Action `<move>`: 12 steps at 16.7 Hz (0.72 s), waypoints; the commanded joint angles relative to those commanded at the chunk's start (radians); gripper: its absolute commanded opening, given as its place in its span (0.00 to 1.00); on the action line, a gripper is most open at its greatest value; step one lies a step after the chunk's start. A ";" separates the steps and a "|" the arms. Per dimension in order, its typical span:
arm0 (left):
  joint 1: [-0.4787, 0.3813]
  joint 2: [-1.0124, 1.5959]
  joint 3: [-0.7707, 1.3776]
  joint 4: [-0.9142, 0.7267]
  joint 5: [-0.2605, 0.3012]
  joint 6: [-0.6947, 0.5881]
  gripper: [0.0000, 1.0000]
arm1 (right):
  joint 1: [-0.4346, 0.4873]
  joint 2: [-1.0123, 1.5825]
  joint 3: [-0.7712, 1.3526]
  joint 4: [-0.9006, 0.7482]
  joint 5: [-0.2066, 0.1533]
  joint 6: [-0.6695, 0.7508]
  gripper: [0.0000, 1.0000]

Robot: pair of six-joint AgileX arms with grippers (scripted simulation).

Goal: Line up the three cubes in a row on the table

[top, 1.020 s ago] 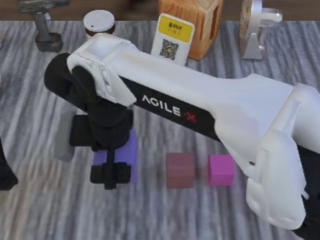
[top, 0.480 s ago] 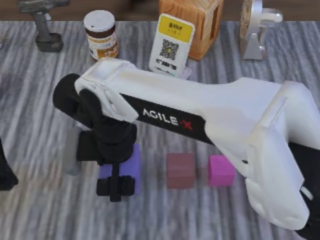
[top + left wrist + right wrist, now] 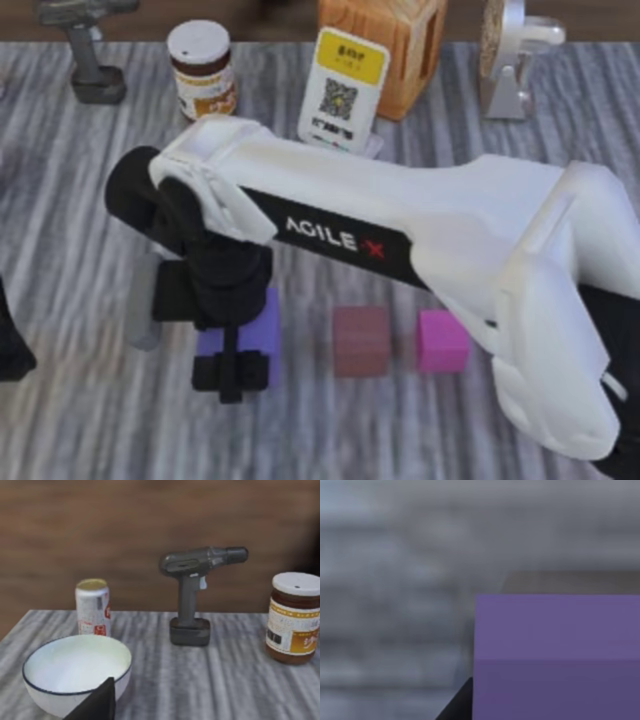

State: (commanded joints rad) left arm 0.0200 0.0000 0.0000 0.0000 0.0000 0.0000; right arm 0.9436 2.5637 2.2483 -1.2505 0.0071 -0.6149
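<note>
1. The violet-purple cube [image 3: 262,322] sits on the table [image 3: 60,420] left of centre, mostly hidden in the top view by the right gripper [image 3: 232,372]. In the right wrist view the violet-purple cube [image 3: 555,655] fills the lower right of the frame close up, and a strip of reddish-brown shows just past its far edge.
2. The right gripper hangs directly over that cube, its black fingers on the near side; I cannot tell how far apart they stand or whether they clamp the cube.
3. To the right lies the reddish-brown cube [image 3: 360,340], then the small magenta cube [image 3: 442,340] just beside it. All three look roughly level in one line, the violet one set a little farther off than the other two are from each other.
4. Judging by looks, the cubes are rigid, matte and light. Flat parallel faces should give the pads a sure hold; take the violet one across two opposite sides, near mid-height, so it does not tip.
5. The left arm [image 3: 10,350] is parked at the table's left edge. Its wrist view shows a white bowl [image 3: 75,677], a can [image 3: 93,607], a drill [image 3: 192,597] and a jar [image 3: 294,617].
6. At the back stand an orange wooden block [image 3: 405,40] and a QR card [image 3: 340,90].
</note>
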 joint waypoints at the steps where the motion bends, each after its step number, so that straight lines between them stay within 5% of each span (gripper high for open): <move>1: 0.000 0.000 0.000 0.000 0.000 0.000 1.00 | 0.000 0.000 0.000 0.000 0.000 0.000 0.68; 5: 0.000 0.000 0.000 0.000 0.000 0.000 1.00 | 0.000 0.000 0.000 0.000 0.000 0.000 0.98; 12: 0.000 0.000 0.000 0.000 0.000 0.000 1.00 | 0.000 0.000 0.000 0.000 0.000 0.000 1.00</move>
State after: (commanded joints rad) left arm 0.0200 0.0000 0.0000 0.0000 0.0000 0.0000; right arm 0.9436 2.5637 2.2483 -1.2505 0.0071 -0.6149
